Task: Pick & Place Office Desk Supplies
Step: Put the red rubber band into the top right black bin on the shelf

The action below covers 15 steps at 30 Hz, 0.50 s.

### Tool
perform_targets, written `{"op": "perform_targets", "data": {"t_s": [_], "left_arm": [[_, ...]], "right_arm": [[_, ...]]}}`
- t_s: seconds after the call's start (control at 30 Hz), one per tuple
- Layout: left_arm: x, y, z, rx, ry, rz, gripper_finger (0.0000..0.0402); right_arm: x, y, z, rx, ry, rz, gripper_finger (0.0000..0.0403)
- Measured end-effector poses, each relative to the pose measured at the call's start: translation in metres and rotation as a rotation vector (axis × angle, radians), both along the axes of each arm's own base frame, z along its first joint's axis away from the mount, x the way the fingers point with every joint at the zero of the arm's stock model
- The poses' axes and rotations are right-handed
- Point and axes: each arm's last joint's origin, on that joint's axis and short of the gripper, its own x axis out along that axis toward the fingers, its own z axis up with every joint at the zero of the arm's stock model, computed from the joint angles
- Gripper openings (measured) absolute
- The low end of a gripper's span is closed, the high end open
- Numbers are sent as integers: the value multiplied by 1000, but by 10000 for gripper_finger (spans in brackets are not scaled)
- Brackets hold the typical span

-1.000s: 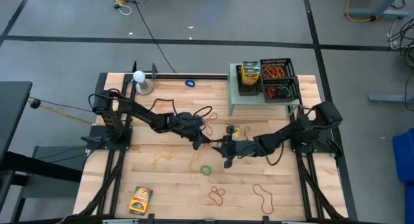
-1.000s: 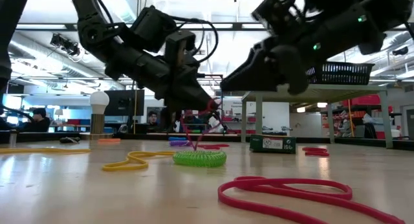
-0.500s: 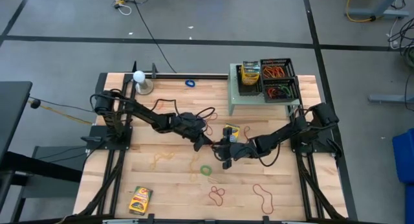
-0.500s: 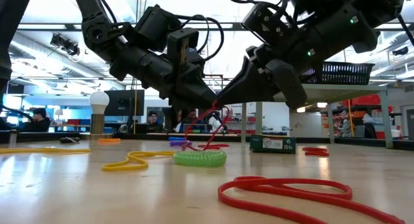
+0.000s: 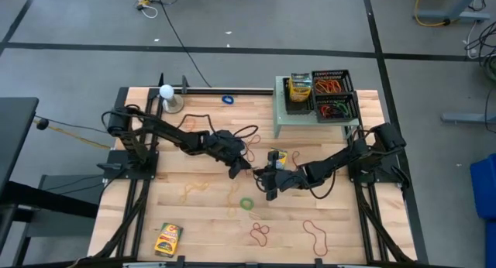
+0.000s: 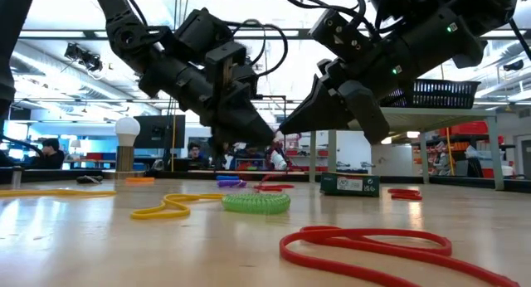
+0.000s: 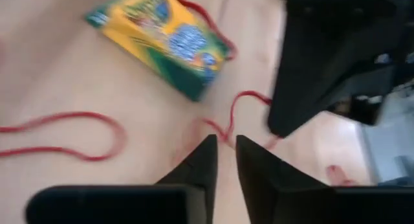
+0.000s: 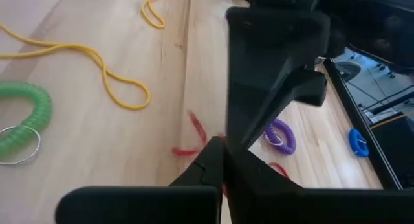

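A thin red rubber band point(image 8: 193, 134) hangs at mid-table between my two grippers, which meet tip to tip. My right gripper point(image 8: 222, 154) comes from the right and is shut on it. My left gripper point(image 7: 225, 153) comes from the left with a narrow gap between its fingers; the band's bend point(image 7: 224, 134) lies just past its tips. In the high view the left gripper point(image 5: 237, 169) and the right gripper point(image 5: 266, 180) stand close together. A crayon box point(image 5: 277, 156) lies flat just beyond them. Another crayon box point(image 5: 168, 238) lies near the front left. My right gripper pinches the red band's strand point(image 8: 202, 145) between its two shut fingertips, slanting down from the table's right side. The band hangs slack below the tips; whether its lower part reaches the table I cannot tell. My left gripper: I cannot tell whether its parted fingertips point(image 7: 208, 149) touch the band.
A green coil point(image 5: 246, 203), yellow bands point(image 5: 194, 189) and red bands point(image 5: 314, 235) lie on the near half. A purple coil point(image 8: 281, 136) and a blue one point(image 5: 227, 99) lie farther back. Black baskets point(image 5: 322, 94) sit on a green stand at the far right, a white ball point(image 5: 166, 91) at the far left.
My right gripper has shut on the red band. My left gripper, shut on the band before, has opened a little, rolled slightly and drawn a little away toward the table's left. The band's loop, which hung down toward the table, now shows only near the right gripper's tips.
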Motion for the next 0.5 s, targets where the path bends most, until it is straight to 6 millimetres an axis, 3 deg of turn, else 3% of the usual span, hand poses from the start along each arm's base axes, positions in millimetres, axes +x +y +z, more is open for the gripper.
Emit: {"op": "perform_targets", "data": {"t_s": [0.27,0.37,0.5], "left_arm": [[-17,11,17,272,83,27,117],[-24,12,17,382,106,19,118],[-36,11,3,401,22,9,98]], "right_arm": [[0,0,0,10,-2,-4,4],[0,0,0,15,-3,-8,4],[-1,0,4,39,-19,-18,5]]}}
